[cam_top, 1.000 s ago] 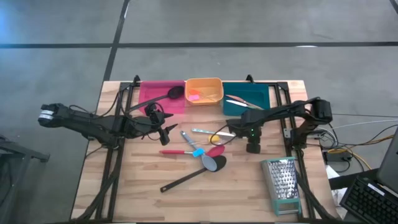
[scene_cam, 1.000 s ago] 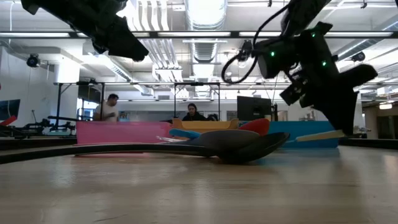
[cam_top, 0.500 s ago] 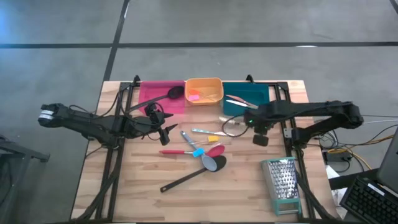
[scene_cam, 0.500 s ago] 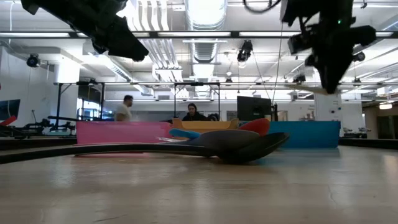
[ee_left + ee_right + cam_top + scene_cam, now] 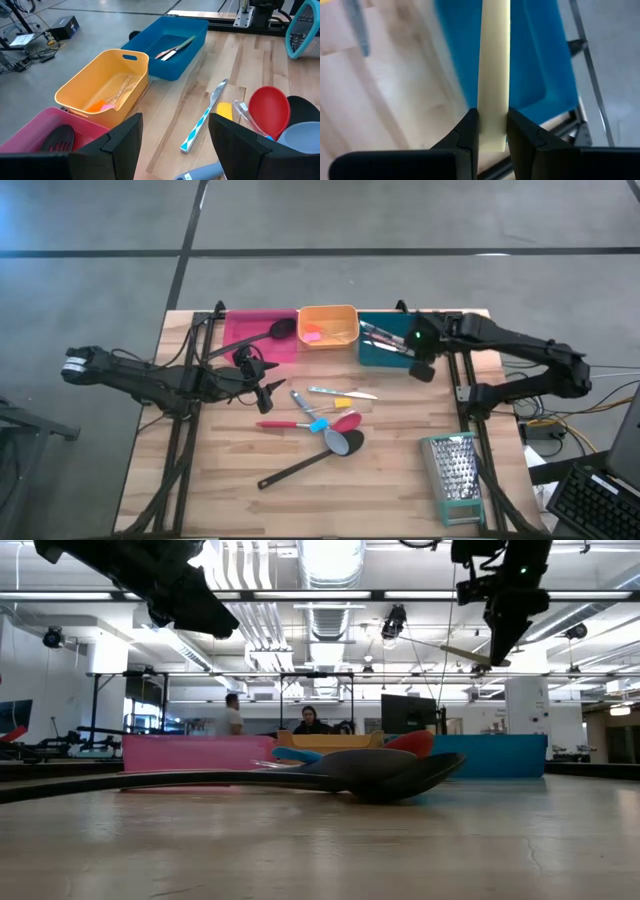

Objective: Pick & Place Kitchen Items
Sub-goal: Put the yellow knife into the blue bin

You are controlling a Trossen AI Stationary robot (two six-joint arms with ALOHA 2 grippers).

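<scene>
- Right pincer (image 5: 492, 131) clamps a flat cream-coloured utensil handle (image 5: 494, 75) and hangs high over the teal rectangular bin (image 5: 395, 338) at the far right of the surface, probably lined up to release it inside.
- Left pincer (image 5: 172, 135), fingers spread and empty, waits near the pink rectangular bin (image 5: 257, 333).
- Several utensils lie mid-surface, among them a long black spoon (image 5: 310, 461).

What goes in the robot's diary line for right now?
right gripper: holds cream-handled utensil above teal bin | left gripper: open, waiting near pink bin
</scene>
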